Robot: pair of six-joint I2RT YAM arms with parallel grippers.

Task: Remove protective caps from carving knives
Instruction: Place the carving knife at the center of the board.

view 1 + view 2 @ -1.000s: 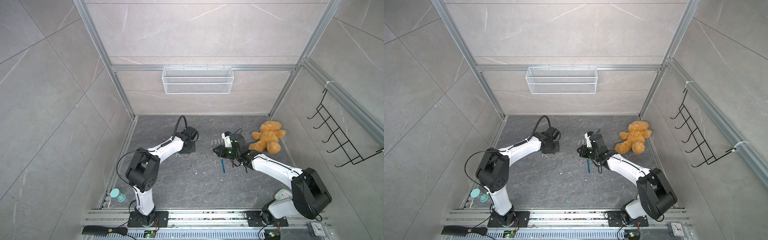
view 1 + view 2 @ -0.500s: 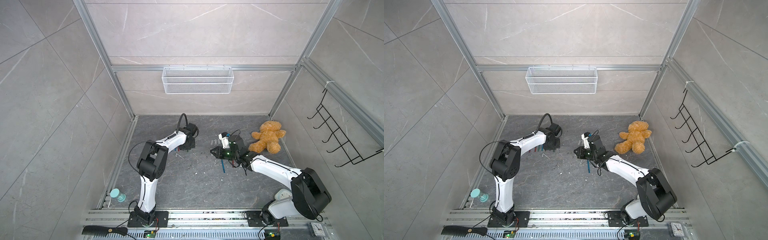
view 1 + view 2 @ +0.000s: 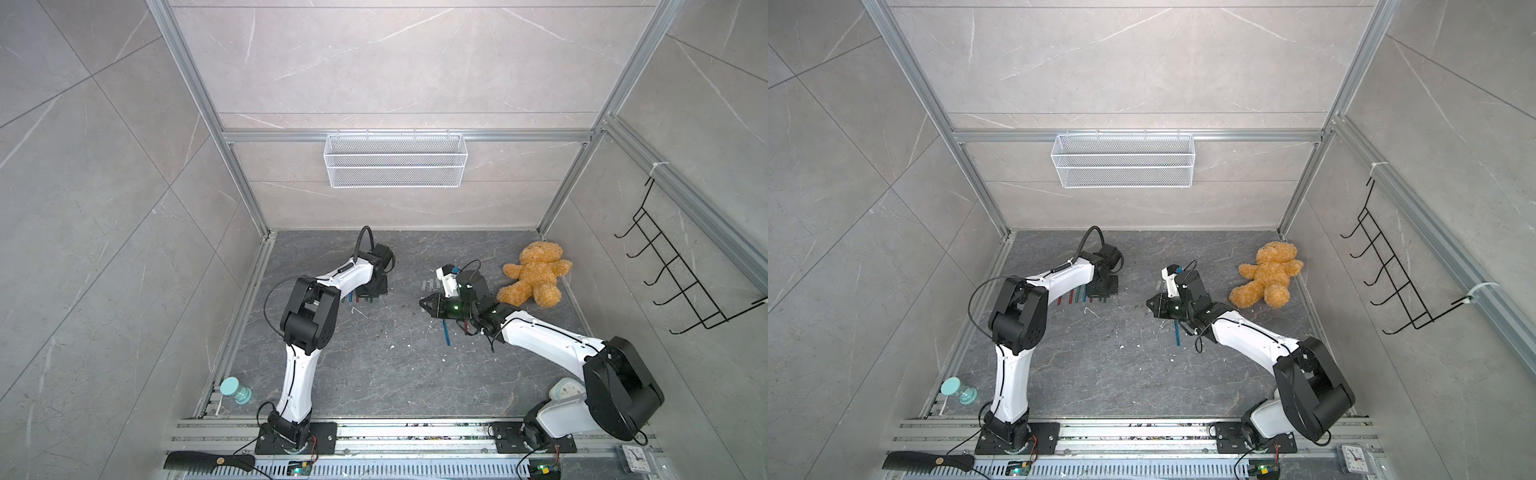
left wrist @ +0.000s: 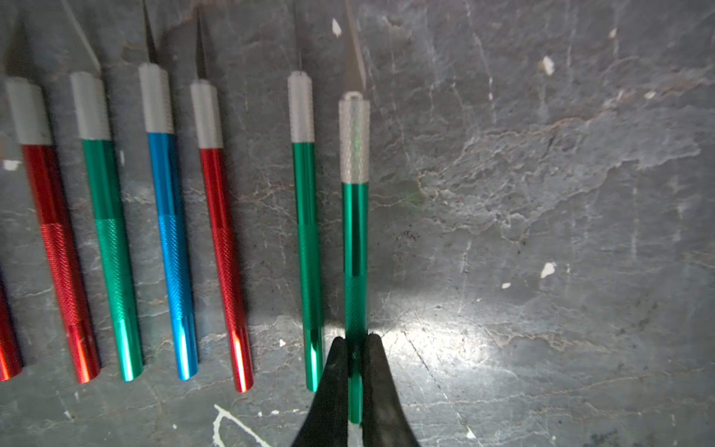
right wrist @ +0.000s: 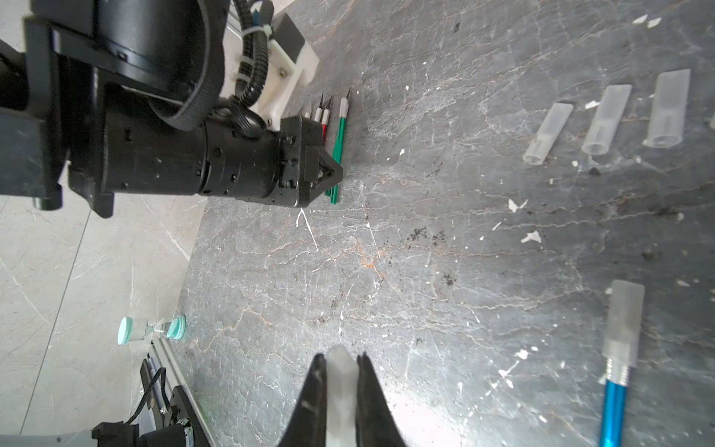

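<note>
Left gripper (image 4: 355,342) is clamped on the tail end of a green knife (image 4: 355,232). Its blade is bare, and it lies flat at the end of the line. Right gripper (image 5: 341,362) is pinching a clear cap (image 5: 340,387) between its fingers, well apart from the knives (my guess is it came off that green one, can't prove it).

Moving outward, there's a row of bare knives (image 4: 174,251) just beside the held one. Five are in full view: green, red, blue, green, red. There's also a sliver of another red at the frame edge, whose tip I can't see. Over on the right arm's side, three loose caps (image 5: 605,120) lie side by side on the slab (image 5: 425,271), maybe a fourth cut off at the edge.

What's left: one blue knife (image 5: 613,410), with a fitted cap (image 5: 623,321) on its tip, lies beside a red one near the right arm. So I'd call it mostly done. Drop the held cap with the others, then do the blue one. I count nine knives, the ninth being the red one partly hidden under the right arm.
</note>
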